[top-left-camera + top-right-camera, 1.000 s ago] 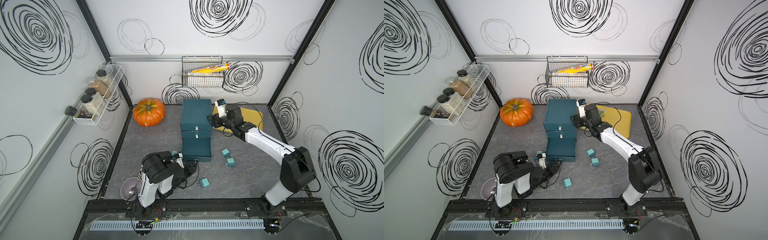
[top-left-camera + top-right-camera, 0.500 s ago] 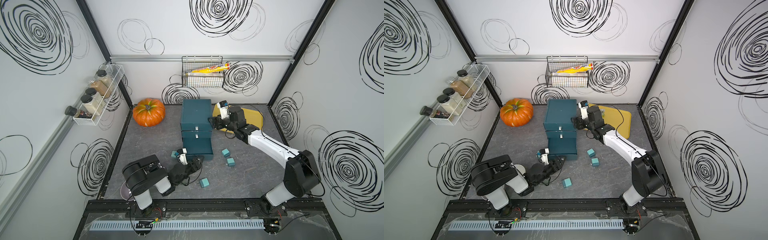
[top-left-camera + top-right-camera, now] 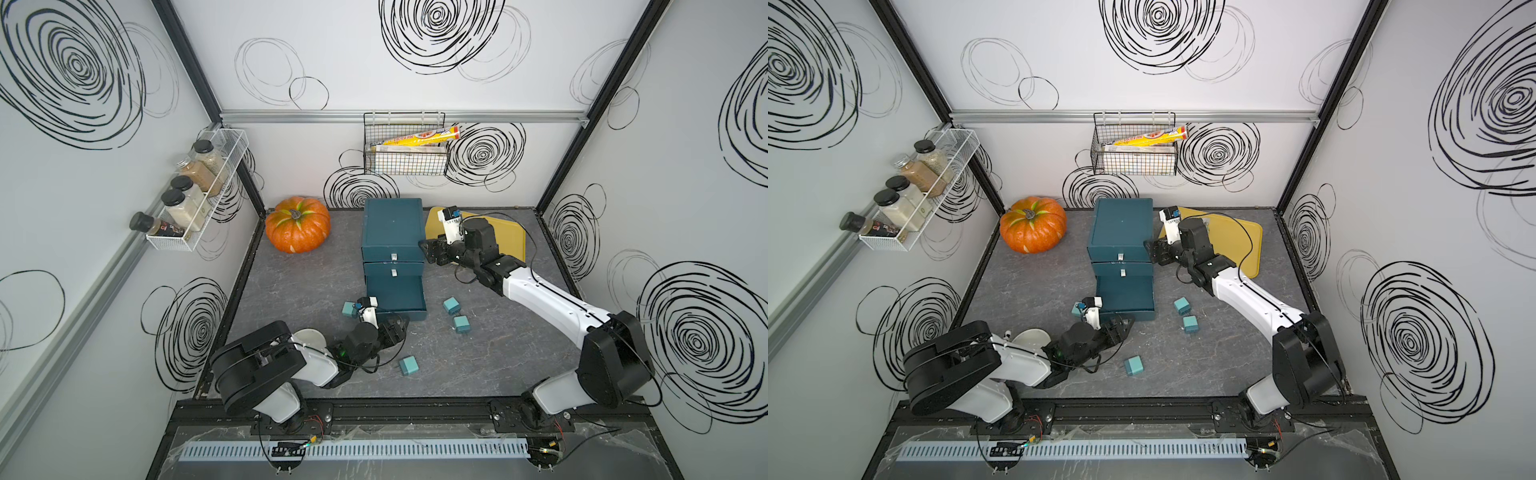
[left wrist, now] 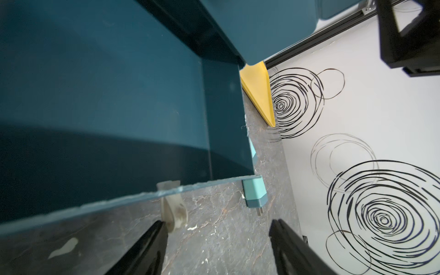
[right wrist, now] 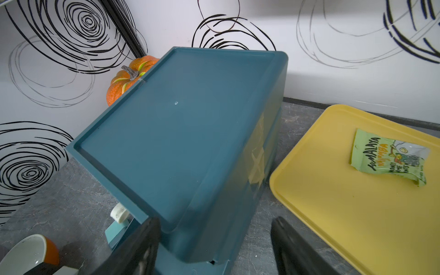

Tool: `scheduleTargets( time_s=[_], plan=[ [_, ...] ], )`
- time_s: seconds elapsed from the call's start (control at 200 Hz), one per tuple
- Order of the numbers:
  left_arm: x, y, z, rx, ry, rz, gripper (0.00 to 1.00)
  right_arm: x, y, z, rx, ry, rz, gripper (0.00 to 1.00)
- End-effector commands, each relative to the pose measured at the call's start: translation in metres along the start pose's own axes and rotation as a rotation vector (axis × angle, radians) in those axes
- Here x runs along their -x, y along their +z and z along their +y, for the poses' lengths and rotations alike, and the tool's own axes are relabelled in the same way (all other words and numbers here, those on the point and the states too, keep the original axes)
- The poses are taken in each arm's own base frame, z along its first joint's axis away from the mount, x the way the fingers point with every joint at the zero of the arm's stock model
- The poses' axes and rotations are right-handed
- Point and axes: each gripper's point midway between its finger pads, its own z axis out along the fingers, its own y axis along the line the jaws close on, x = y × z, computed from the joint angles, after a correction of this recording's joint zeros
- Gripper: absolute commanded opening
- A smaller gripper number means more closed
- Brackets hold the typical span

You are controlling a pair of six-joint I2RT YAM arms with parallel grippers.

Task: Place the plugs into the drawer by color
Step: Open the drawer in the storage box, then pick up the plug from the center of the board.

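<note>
Currently, left claw (image 4: 217, 222) and right claw (image 5: 215, 220) both gape empty; 1 drawer (image 3: 392, 226) stands between them, 4 teal plugs (image 3: 408, 365) scattered around left claw.

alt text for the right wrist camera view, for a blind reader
The right claw, open, hangs close to the dark teal drawer cabinet, whose flat top fills the view. Beside the cabinet lies a yellow tray holding a green snack packet; an orange pumpkin peeks out behind it.
</note>
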Motion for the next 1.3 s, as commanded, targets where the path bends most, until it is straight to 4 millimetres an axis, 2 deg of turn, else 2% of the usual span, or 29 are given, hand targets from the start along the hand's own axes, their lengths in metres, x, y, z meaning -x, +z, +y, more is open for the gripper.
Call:
scheduleTargets(
  time_s=[0.0, 0.1, 0.17, 0.275, 0.365, 0.41, 0.541, 0.641, 0.711, 0.796, 0.851, 0.941, 1.041, 1.121, 1.196, 1.297],
  plan=[
    [0.002, -0.007, 0.002, -0.049, -0.007, -0.013, 0.73, -0.025, -0.004, -0.004, -0.008, -0.003, 0.064, 0.77],
    [0.001, -0.010, -0.006, -0.020, 0.036, 0.008, 0.75, -0.024, -0.013, 0.000, 0.003, -0.007, 0.053, 0.77],
    [0.000, -0.013, -0.014, 0.060, 0.114, -0.004, 0.81, -0.021, -0.022, 0.002, 0.007, -0.010, 0.035, 0.78],
    [0.008, -0.024, -0.022, 0.078, 0.138, -0.018, 0.84, -0.018, -0.033, 0.005, 0.015, -0.013, 0.013, 0.80],
    [0.008, -0.030, -0.029, 0.085, 0.175, 0.014, 0.85, -0.023, -0.039, 0.011, 0.045, -0.015, 0.030, 0.80],
    [0.005, -0.032, -0.032, 0.097, 0.212, 0.044, 0.89, -0.026, -0.043, 0.011, 0.048, -0.014, 0.036, 0.80],
    [-0.002, -0.039, -0.035, 0.200, 0.407, 0.137, 0.90, -0.033, -0.061, 0.004, 0.003, -0.002, 0.007, 0.81],
    [-0.013, -0.043, -0.033, 0.275, 0.578, 0.291, 0.90, -0.041, -0.075, 0.003, -0.001, 0.012, -0.006, 0.82],
    [-0.033, -0.047, -0.032, 0.271, 0.703, 0.433, 0.89, -0.050, -0.082, 0.006, 0.018, 0.019, 0.004, 0.82],
    [-0.035, -0.052, -0.021, 0.355, 0.815, 0.484, 0.90, -0.061, -0.090, 0.005, 0.020, 0.028, 0.003, 0.81],
    [-0.038, -0.053, -0.018, 0.372, 0.841, 0.521, 0.90, -0.060, -0.095, 0.004, 0.018, 0.033, -0.023, 0.81],
    [-0.064, -0.052, -0.021, 0.296, 0.842, 0.604, 0.91, -0.062, -0.100, 0.002, 0.006, 0.034, -0.048, 0.81],
    [-0.084, -0.056, -0.006, 0.344, 0.907, 0.659, 0.93, -0.064, -0.103, -0.002, -0.014, 0.035, -0.065, 0.81],
    [-0.090, -0.059, 0.004, 0.377, 0.945, 0.669, 0.95, -0.065, -0.102, -0.002, -0.006, 0.039, -0.070, 0.81],
    [-0.099, -0.058, 0.004, 0.360, 0.964, 0.686, 0.96, -0.068, -0.099, -0.002, -0.001, 0.043, -0.061, 0.81],
    [-0.096, -0.055, 0.007, 0.381, 0.979, 0.664, 0.96, -0.070, -0.098, -0.002, 0.000, 0.045, -0.054, 0.80]
  ],
)
